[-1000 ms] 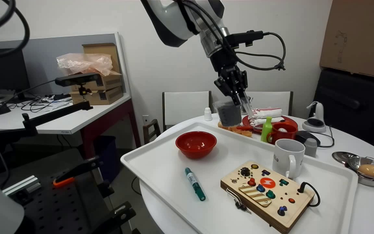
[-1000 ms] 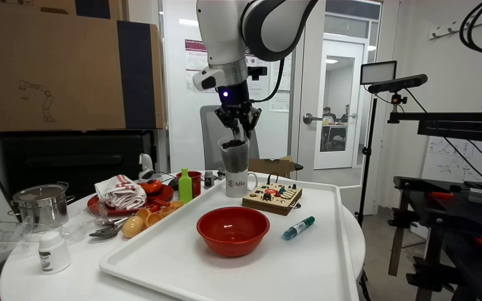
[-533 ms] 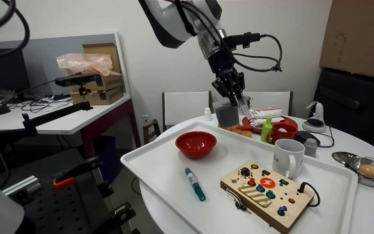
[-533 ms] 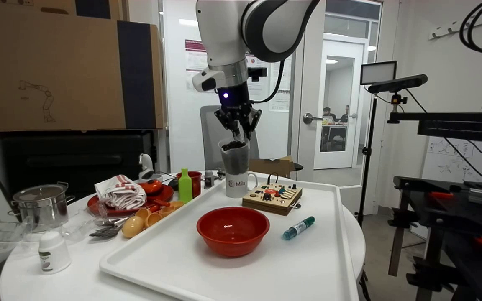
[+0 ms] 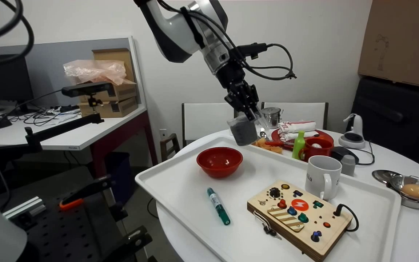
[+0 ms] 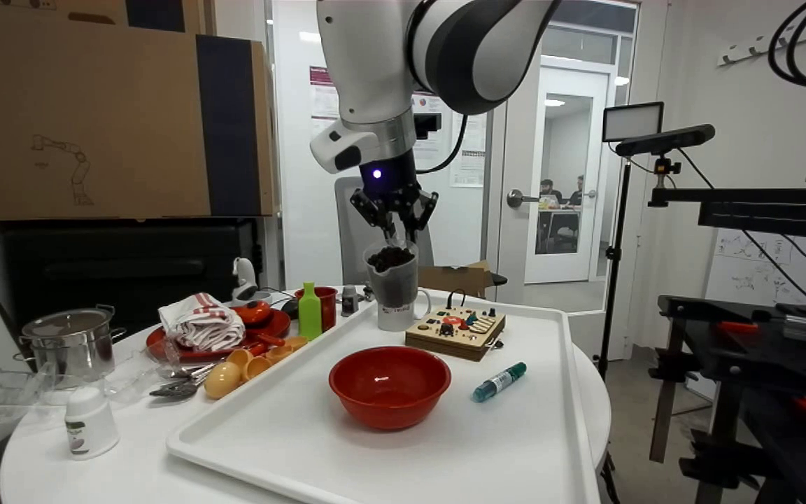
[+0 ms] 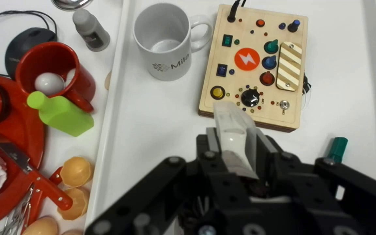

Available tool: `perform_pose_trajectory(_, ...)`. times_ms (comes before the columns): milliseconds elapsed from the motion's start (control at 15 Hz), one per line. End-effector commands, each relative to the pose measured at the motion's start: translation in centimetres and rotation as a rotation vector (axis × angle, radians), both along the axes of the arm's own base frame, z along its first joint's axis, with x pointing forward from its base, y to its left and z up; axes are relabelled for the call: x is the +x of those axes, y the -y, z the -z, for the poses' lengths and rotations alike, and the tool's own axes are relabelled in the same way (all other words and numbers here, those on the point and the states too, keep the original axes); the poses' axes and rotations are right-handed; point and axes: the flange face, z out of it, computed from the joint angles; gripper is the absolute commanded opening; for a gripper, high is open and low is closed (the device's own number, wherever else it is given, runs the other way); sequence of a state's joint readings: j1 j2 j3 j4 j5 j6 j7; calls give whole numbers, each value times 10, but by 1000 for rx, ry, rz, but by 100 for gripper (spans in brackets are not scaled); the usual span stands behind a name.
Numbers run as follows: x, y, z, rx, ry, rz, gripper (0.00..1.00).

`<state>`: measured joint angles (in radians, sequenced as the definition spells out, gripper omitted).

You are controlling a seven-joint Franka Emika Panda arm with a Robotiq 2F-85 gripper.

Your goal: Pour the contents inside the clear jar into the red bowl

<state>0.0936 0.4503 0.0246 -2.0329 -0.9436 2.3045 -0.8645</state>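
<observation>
1. You're in the carry: your claw (image 7: 239,140) pinches the handle (image 7: 229,117) of the clear spouted jug (image 6: 394,288), dark bits (image 6: 390,259) aboard, airborne near the red bowl (image 6: 389,409)
2. Next, I'd say: get it over the bowl, then pour
3. Versus half a second ago, the jug's nearer the bowl and looks tilted more

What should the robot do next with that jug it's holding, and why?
Probably move the clear jug a little nearer the red bowl before tipping it more: in an exterior view it seems to hang behind the bowl, not above it. The fingers hold its handle, and dark contents show in its mouth.
</observation>
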Motion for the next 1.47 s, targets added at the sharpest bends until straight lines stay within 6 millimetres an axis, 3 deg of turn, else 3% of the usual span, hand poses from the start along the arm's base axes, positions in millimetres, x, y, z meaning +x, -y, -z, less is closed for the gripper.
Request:
perform_pose_trajectory(0,-12,-12,-7,-112,48,-36,16)
perform_pose_trajectory(667,-39,-42,7,-291,41,-149,16)
perform_pose_trajectory(1400,-54,-64,11,-482,84,-207,16)
